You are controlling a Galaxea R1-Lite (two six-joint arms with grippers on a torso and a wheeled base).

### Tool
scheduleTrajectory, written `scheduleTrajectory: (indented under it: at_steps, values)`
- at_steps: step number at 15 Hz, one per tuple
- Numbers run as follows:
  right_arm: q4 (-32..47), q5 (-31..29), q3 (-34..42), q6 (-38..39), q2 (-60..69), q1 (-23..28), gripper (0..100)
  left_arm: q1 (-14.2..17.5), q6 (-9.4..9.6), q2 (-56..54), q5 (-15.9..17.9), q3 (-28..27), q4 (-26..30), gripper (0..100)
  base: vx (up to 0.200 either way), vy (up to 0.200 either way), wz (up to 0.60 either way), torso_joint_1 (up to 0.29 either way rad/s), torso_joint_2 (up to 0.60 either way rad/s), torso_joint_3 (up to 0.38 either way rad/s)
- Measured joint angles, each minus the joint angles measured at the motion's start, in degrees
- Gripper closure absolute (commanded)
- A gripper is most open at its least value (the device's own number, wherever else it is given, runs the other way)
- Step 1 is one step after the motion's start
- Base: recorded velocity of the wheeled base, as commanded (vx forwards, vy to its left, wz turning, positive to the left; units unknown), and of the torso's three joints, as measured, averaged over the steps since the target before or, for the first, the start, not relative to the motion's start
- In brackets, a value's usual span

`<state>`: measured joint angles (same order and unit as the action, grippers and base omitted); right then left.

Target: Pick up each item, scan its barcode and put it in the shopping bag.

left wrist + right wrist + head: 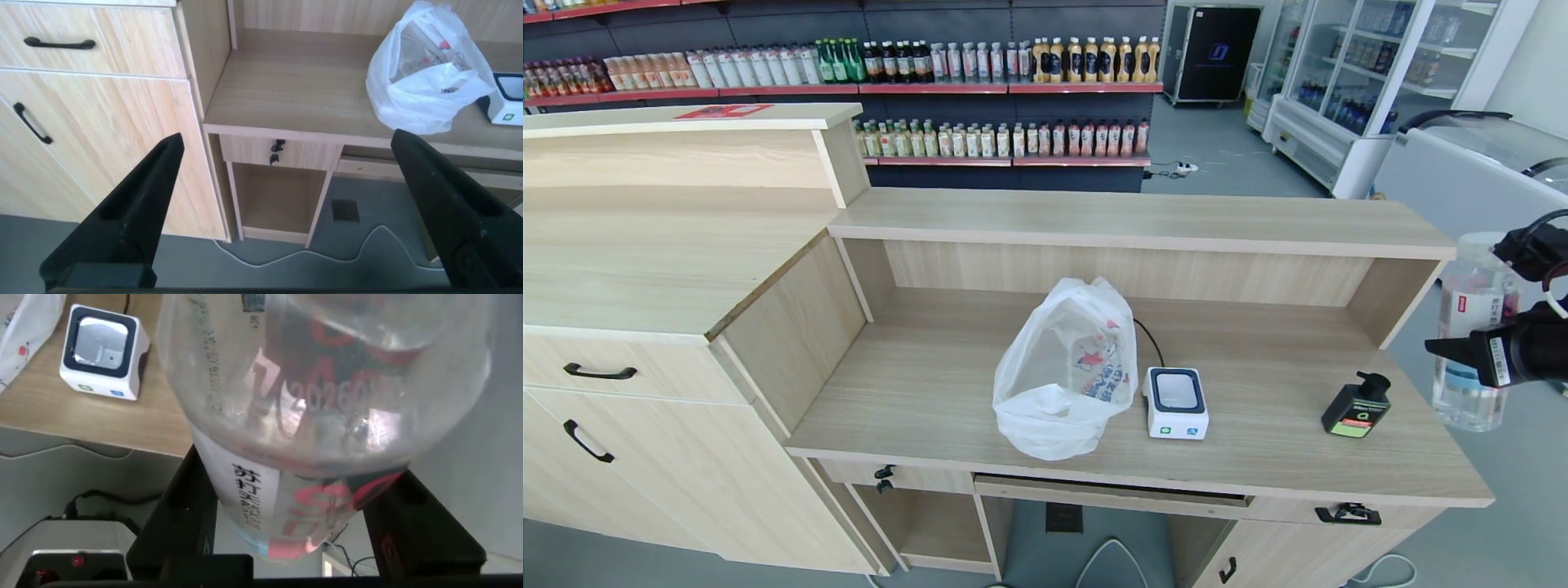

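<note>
A clear water bottle (327, 416) with a red and white label is clamped between the black fingers of the right tool (298, 531); a white scanner (100, 349) with a dark-rimmed window stands on the wooden counter (106, 416); a corner of the shopping bag (15, 335) lies near the scanner.

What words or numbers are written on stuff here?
Water bottle in the right pincer: label print warped by the curve, no sure reading.
Shopping bag: red print, crumpled, unreadable.
Pump bottle: label too small.
Scanner: small green sign, too small.
</note>
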<state>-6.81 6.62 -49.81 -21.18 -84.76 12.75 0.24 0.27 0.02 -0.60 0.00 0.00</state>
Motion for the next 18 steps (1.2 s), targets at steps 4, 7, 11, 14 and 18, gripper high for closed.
scheduleTrajectory:
  at_steps: [4,7,11,14,18]
  values:
    - [-0.4,-7.17,0.34,-1.8,0.83,-0.18,100,-0.02,-0.02,0.0,0.0,0.0,0.0,0,0.0,0.0,0.0,0.0,0.0,0.0]
    - [-4.32,-7.9,0.12,-5.1,0.87,-0.74,100,0.02,0.0,0.0,0.0,0.0,0.0,0,0.0,0.0,0.6,0.001,0.0,0.001]
    - [-15.3,-4.19,3.21,-11.42,-1.49,-1.38,100,-0.02,0.0,0.0,0.0,0.0,0.0,0,0.0,0.0,0.3,0.001,0.0,0.001]
    - [-16.07,4.79,2.66,-19.88,-6.19,1.27,100,0.02,0.0,0.0,-0.02,0.0,0.0,0,0.0,0.0,0.0,0.0,0.0,0.0]
    - [-15.27,23.38,-0.27,-36.41,-12.15,5.07,100,0.0,0.0,0.0,0.02,0.0,0.0,0,0.0,0.0,0.0,0.0,0.0,0.0]
